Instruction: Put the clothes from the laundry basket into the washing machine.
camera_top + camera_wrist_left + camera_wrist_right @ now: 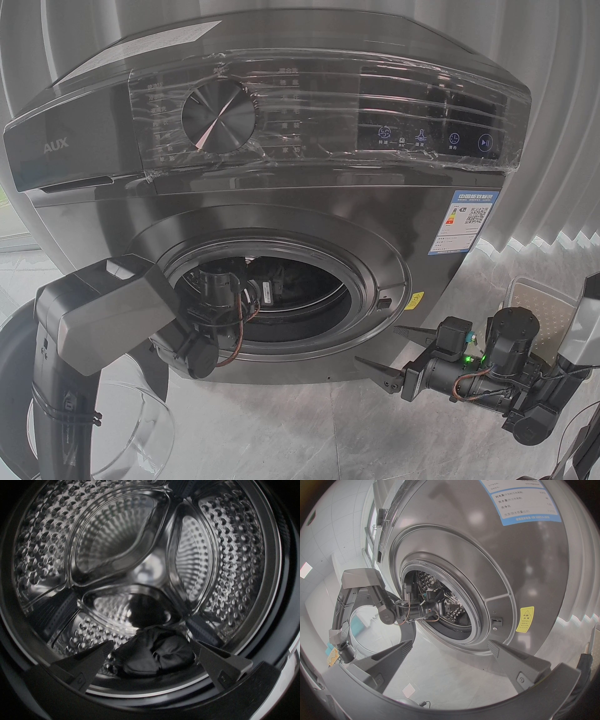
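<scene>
1. One dark, crumpled garment point(153, 656) lies at the bottom of the steel drum point(237, 558), close to its front rim.
2. Reaching in through the mouth of the washing machine point(300, 206), the left gripper point(152, 644) has its two fingers spread wide, one on either side of the garment, and grips nothing. I cannot tell whether they touch the cloth.
3. Low on the robot's left, the machine's round glass door point(119, 425) stands swung open.
4. Outside, by the lower right of the machine's front, the right gripper point(375, 344) hangs over the grey floor point(300, 431). Its fingers are apart and empty, pointing toward the opening.
5. Behind that arm, a pale perforated panel point(544, 312) stands beside the white curtain point(562, 156).
</scene>
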Available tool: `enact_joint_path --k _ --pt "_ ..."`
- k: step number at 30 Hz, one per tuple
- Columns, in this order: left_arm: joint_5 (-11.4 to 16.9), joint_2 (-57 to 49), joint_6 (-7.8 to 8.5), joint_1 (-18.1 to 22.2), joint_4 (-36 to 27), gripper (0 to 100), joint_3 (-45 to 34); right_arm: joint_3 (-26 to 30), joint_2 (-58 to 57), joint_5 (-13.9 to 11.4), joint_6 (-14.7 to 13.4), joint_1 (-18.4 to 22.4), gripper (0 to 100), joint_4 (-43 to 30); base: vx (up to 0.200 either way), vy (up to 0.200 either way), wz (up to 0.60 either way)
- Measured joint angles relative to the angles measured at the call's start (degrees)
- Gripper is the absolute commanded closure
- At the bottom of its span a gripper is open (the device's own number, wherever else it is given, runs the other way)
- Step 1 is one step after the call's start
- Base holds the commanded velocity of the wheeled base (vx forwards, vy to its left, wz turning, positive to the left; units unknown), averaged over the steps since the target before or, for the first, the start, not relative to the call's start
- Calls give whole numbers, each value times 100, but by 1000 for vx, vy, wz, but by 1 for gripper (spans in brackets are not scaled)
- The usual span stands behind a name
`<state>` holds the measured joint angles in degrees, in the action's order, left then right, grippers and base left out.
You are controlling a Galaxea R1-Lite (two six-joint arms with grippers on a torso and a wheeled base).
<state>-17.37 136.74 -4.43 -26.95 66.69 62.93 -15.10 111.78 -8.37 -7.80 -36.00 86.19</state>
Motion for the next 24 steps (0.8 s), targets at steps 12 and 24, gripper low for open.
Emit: enact_joint_path --k 12,24 --pt "-15 110 9 -50 -22 0 758 0 -6 -5 0 6 0 0 0 0 0" --pt "-17 -564 -180 -527 822 0 -1709 -2 -10 -5 -2 4 0 0 0 0 0"
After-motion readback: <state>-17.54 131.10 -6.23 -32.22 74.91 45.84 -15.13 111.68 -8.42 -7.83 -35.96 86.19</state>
